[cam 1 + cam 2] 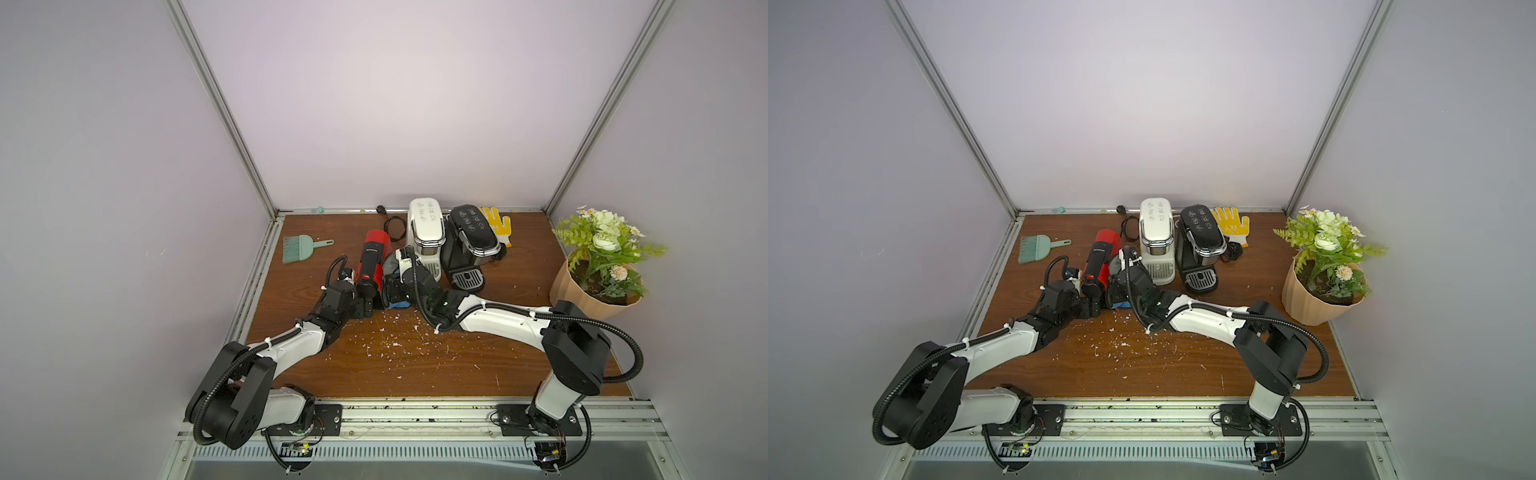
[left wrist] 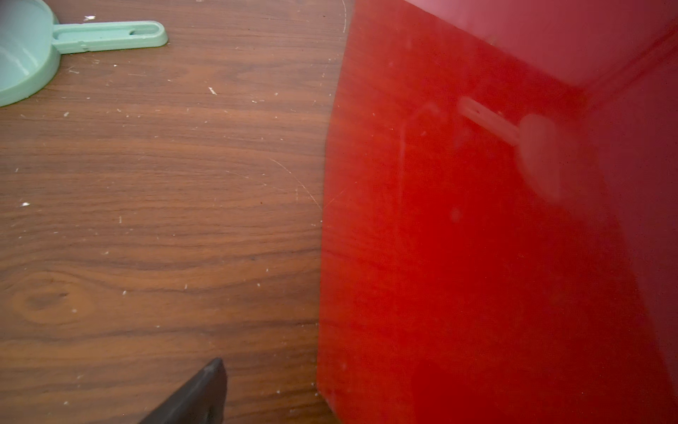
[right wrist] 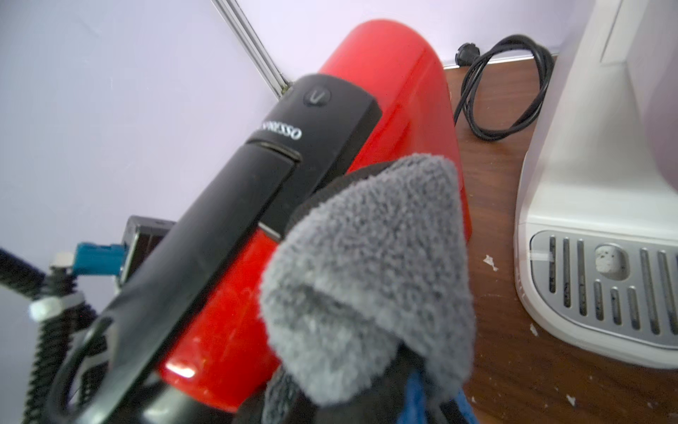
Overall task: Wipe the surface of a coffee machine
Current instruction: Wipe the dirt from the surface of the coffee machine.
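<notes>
A red coffee machine (image 1: 374,259) (image 1: 1100,257) with a black top strip stands left of centre on the wooden table. My left gripper (image 1: 362,309) is open at the machine's front base. In the left wrist view one dark finger (image 2: 198,396) shows, with a gap between it and the red side wall (image 2: 458,257); the other finger is hidden. My right gripper (image 1: 395,289) is shut on a grey fluffy cloth (image 3: 367,275) with a blue underside. It holds the cloth against the machine's right side, below the black strip (image 3: 227,205). The cloth hides the right fingertips.
Right behind the right gripper stand a white coffee machine (image 1: 424,237) and a black one (image 1: 469,245). A yellow glove (image 1: 496,224) and a black cable (image 1: 392,226) lie at the back, a teal brush (image 1: 299,249) to the left, a potted plant (image 1: 594,282) at right. White crumbs (image 1: 395,345) litter the table.
</notes>
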You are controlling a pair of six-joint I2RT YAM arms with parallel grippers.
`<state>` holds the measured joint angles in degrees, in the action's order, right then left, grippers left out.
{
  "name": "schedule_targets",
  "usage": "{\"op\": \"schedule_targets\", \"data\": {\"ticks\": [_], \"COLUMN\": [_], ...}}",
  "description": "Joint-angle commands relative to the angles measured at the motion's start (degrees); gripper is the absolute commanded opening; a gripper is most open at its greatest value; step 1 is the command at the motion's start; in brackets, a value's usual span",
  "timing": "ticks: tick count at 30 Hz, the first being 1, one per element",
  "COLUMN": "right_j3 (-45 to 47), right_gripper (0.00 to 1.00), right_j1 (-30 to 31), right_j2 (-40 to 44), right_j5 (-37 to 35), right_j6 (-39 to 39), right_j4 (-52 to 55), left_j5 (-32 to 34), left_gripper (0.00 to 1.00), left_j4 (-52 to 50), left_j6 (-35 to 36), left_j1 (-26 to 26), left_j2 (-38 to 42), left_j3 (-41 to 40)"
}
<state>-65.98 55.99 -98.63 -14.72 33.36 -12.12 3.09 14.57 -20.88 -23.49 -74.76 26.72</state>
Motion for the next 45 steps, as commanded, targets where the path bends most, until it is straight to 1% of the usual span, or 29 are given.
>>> {"op": "schedule_targets", "data": {"ticks": [1, 7, 10, 15, 18, 21, 25, 28, 31, 35, 38, 40, 45], "right_j3": [-6.3, -11.7, -15.7, -15.3, -16.7, -14.8, -14.8, -13.2, -13.0, -6.5, -4.5, -1.5, 1.1], "right_gripper": [0.20, 0.19, 0.19, 0.19, 0.19, 0.19, 0.19, 0.19, 0.19, 0.19, 0.19, 0.19, 0.19], "right_j1": [0.1, -1.6, -3.0, -4.1, -4.4, -4.6, -4.8, -4.9, -4.8, -4.5, -3.8, -3.2, -1.6], "right_j2": [-1.5, -6.2, -10.3, -14.4, -17.4, -19.0, -21.2, -21.5, -21.3, -17.3, -14.6, -12.7, -12.3], "right_j5": [4.1, 2.4, 2.3, 2.6, 3.0, 3.2, 4.4, 4.2, 4.3, 3.9, 2.8, 2.3, 5.3], "right_j6": [-0.1, -0.4, -0.4, 1.0, 0.9, 2.1, 2.6, 3.2, 2.8, 3.6, 2.9, 3.2, 4.7], "right_j4": [-10.5, -10.5, -7.5, -8.7, -6.6, -7.8, -6.7, -7.4, -5.6, -8.7, -6.9, -8.0, -9.9], "left_j5": [-2.9, -4.3, -4.6, -5.0, -5.1, -5.2, -5.1, -5.2, -4.6, -4.6, -4.2, -4.5, -4.7], "left_gripper": [0.99, 0.99, 0.99, 0.99, 0.99, 0.99, 0.99, 0.99, 0.99, 0.99, 0.99, 0.99, 0.99], "left_j4": [3.1, 3.6, 3.9, 3.4, 4.3, 4.0, 4.0, 3.9, 3.8, 3.6, 3.6, 3.4, 3.8], "left_j6": [0.7, 0.3, 0.2, 0.3, 0.1, 0.3, 0.3, 0.3, 0.4, 0.4, 0.4, 0.4, 0.3], "left_j1": [-0.6, -0.6, -0.6, -0.7, -0.7, -0.7, -0.7, -0.7, -0.7, -0.6, -0.7, -0.7, -0.7], "left_j2": [0.1, 0.0, 0.1, 0.7, 1.4, 1.0, 0.7, 0.9, 1.1, 1.2, 1.0, 0.6, 0.4], "left_j3": [1.0, 1.0, 0.8, 0.9, 0.3, 0.7, 0.8, 0.8, 0.6, 0.7, 0.8, 1.1, 0.9]}}
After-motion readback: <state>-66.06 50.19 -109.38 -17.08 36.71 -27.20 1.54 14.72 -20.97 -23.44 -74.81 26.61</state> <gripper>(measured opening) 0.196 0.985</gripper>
